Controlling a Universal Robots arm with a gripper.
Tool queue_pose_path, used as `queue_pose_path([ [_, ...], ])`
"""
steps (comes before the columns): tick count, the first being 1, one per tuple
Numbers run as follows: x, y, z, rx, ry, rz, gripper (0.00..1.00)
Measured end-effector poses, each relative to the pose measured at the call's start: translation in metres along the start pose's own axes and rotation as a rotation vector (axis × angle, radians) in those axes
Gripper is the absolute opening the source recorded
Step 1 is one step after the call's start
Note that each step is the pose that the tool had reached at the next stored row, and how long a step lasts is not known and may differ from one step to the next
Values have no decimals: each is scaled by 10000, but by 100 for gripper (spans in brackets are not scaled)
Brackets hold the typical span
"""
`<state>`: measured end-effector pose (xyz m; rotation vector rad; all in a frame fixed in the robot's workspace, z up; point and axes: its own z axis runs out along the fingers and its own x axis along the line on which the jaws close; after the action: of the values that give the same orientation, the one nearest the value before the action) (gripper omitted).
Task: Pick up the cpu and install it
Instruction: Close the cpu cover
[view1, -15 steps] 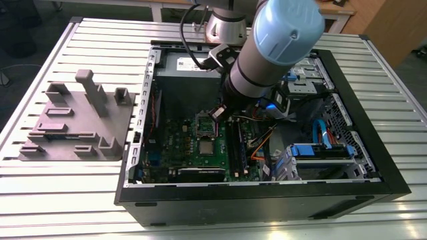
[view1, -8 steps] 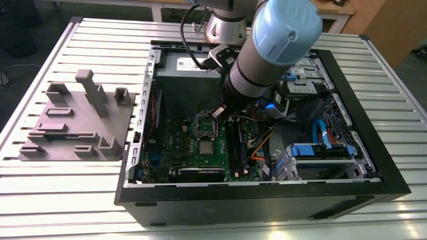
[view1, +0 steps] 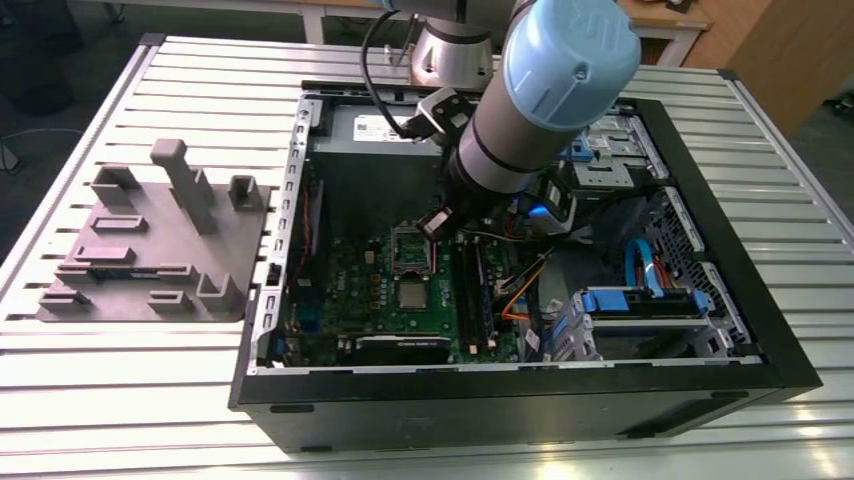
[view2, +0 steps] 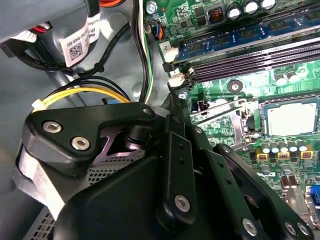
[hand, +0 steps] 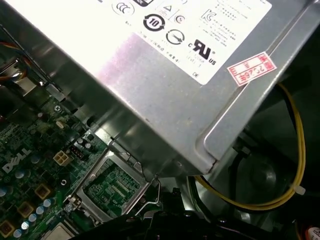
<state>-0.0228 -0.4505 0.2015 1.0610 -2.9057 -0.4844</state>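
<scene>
Inside open case (view1: 747, 330), arm (view1: 534, 110) angled down; gripper (view1: 447, 222) near cpu (view1: 415, 295).

The cpu (view1: 415, 295) was silver-grey on a green motherboard (view1: 350, 285). The arm (view1: 547, 80) was light blue. The claw (view2: 165, 200) was black. The surface (view1: 107, 400) had grey stripes.

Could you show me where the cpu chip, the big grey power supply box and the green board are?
cpu (view1: 415, 295): exterior view, its silver-grey top.
power supply box (hand: 165, 75): first wrist view, its bare metal face.
green motherboard (view1: 350, 290): exterior view, bare green area beside the cpu.
</scene>
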Motion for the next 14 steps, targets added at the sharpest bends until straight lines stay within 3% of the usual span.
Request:
queue_pose_path([
  [14,14,-3,48,-21,-12,-5,10],
])
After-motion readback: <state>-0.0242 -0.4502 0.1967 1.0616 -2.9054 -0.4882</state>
